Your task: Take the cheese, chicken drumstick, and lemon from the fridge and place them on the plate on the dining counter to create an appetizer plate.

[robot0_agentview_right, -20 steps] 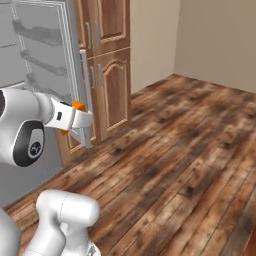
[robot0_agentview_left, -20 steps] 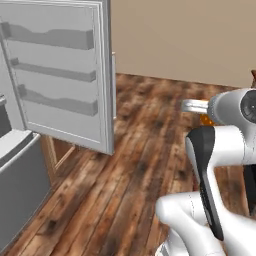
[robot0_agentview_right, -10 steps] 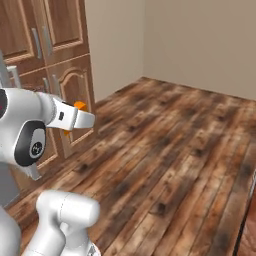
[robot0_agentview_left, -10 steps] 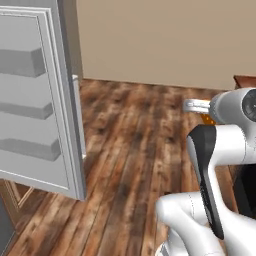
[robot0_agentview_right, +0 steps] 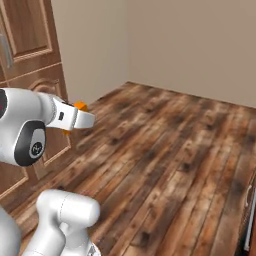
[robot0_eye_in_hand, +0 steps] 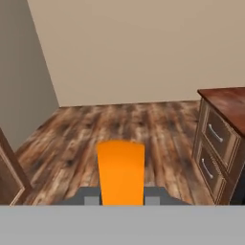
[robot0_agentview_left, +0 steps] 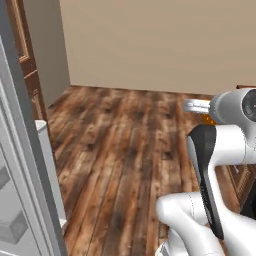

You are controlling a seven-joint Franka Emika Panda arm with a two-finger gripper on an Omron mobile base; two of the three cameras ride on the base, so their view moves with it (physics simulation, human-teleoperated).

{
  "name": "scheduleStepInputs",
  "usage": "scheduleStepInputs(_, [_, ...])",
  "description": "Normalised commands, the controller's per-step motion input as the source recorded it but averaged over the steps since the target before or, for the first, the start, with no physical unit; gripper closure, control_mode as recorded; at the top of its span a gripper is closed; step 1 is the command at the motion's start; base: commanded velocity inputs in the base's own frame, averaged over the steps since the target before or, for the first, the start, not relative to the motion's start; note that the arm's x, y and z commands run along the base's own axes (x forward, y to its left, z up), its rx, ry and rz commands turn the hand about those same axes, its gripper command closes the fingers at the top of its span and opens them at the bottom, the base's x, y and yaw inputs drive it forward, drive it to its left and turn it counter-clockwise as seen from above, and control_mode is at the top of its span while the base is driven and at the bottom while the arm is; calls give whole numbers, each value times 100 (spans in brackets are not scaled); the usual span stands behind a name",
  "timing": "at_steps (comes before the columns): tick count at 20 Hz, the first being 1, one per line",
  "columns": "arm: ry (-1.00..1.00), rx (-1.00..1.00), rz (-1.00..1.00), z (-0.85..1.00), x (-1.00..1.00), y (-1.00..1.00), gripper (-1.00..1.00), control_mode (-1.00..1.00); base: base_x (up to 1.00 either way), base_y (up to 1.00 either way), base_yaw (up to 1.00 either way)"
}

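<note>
Gripping the cheese (robot0_eye_in_hand: pixel 120 171), the gripper (robot0_eye_in_hand: pixel 120 200) hangs over open wood floor (robot0_eye_in_hand: pixel 143 119); drawer cabinet (robot0_eye_in_hand: pixel 217 143) edges right.

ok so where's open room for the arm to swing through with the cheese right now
Open floor runs ahead to the beige wall. The gripper, shut on the cheese, faces that stretch. It is tighter on the left by the fridge door and wooden cupboards, and on the right by the drawer cabinet.
</note>
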Motion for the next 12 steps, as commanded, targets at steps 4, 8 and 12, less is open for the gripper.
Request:
scheduleStepInputs(4, [0, 0, 0, 0, 0, 0, 100, 100, 100, 0, -13])
scheduleStepInputs(8, [0, 0, 0, 0, 0, 0, 100, 100, 100, 0, -15])
scheduleStepInputs(12, [0, 0, 0, 0, 0, 0, 100, 100, 100, 0, -19])
